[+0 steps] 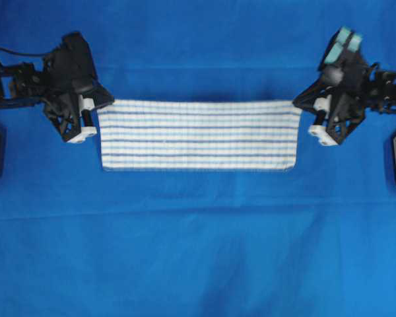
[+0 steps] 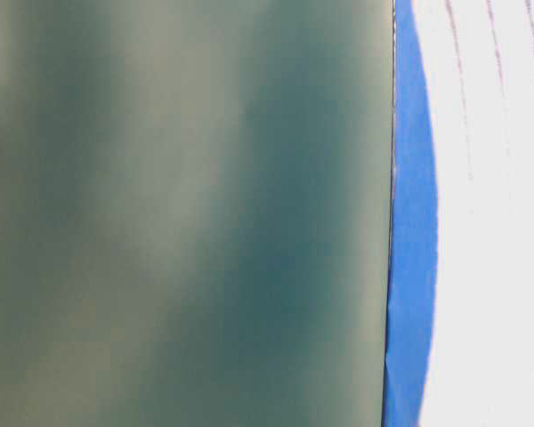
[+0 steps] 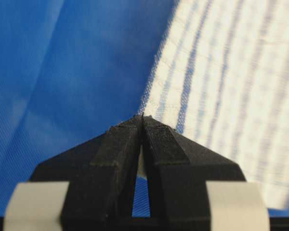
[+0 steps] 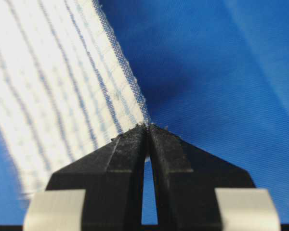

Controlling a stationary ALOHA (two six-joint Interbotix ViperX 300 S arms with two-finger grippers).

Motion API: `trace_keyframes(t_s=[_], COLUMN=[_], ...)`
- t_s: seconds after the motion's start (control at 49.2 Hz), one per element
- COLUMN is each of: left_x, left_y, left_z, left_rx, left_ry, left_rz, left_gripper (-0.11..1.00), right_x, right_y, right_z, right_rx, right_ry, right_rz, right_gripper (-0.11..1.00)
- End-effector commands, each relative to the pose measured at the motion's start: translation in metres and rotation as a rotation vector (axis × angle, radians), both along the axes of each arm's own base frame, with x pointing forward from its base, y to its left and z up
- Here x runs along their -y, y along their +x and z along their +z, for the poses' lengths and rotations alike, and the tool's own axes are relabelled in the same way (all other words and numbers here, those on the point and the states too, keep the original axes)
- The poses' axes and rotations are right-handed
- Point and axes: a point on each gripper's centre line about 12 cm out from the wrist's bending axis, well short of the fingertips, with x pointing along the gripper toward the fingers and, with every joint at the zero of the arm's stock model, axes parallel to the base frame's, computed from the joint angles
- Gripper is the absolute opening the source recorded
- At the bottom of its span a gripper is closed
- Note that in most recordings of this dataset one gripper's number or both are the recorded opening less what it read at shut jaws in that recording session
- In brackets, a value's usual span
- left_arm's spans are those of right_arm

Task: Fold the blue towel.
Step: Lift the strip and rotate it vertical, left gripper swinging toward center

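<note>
Overhead: both tools pinch blue towel (image 1: 199, 135) (corners).

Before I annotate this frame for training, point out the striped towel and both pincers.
striped towel (image 1: 198, 135): overhead view, middle of the cloth.
left pincer (image 1: 96, 102): overhead view, tips pinching the towel's left corner.
right pincer (image 1: 298, 102): overhead view, tips pinching the towel's right corner.

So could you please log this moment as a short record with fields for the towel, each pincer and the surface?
towel: blue towel, white with blue stripes, stretched between the two arms
left pincer: shut on the towel's corner
right pincer: shut on the opposite corner
surface: blue sheet under everything
table-level view: mostly blurred; only a strip of sheet and towel shows
</note>
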Motion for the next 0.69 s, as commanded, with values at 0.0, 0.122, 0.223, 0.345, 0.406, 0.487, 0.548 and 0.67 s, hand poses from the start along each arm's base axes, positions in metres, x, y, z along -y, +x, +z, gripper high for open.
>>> trace_keyframes(t_s=[0.0, 0.122, 0.223, 0.345, 0.406, 0.487, 0.548, 0.67], left_x=[0.005, 0.014, 0.02, 0.022, 0.023, 0.03, 0.04, 0.059], left_y=[0.004, 0.005, 0.006, 0.008, 0.011, 0.018, 0.025, 0.04], left_z=[0.023, 0.034, 0.037, 0.039, 0.041, 0.044, 0.047, 0.054], left_rx=[0.071, 0.112, 0.124, 0.131, 0.143, 0.168, 0.195, 0.25], left_ry=[0.02, 0.02, 0.019, 0.014, 0.011, 0.003, -0.006, -0.015], left_rz=[-0.021, -0.047, -0.065, -0.068, -0.073, -0.093, -0.12, -0.181], left_gripper=[0.01, 0.01, 0.01, 0.01, 0.01, 0.01, 0.01, 0.01], right_x=[-0.001, -0.005, -0.009, -0.01, -0.01, -0.008, -0.002, 0.015], right_y=[-0.004, -0.011, -0.014, -0.014, -0.012, -0.009, -0.005, 0.006], right_z=[0.021, 0.035, 0.043, 0.046, 0.046, 0.048, 0.049, 0.048], right_rx=[0.057, 0.094, 0.121, 0.134, 0.135, 0.14, 0.149, 0.156], right_ry=[-0.016, -0.028, -0.036, -0.037, -0.038, -0.045, -0.048, -0.056], right_rz=[-0.009, -0.004, 0.009, 0.014, 0.016, 0.014, -0.002, -0.044], right_gripper=[0.04, 0.04, 0.04, 0.04, 0.04, 0.04, 0.04, 0.04])
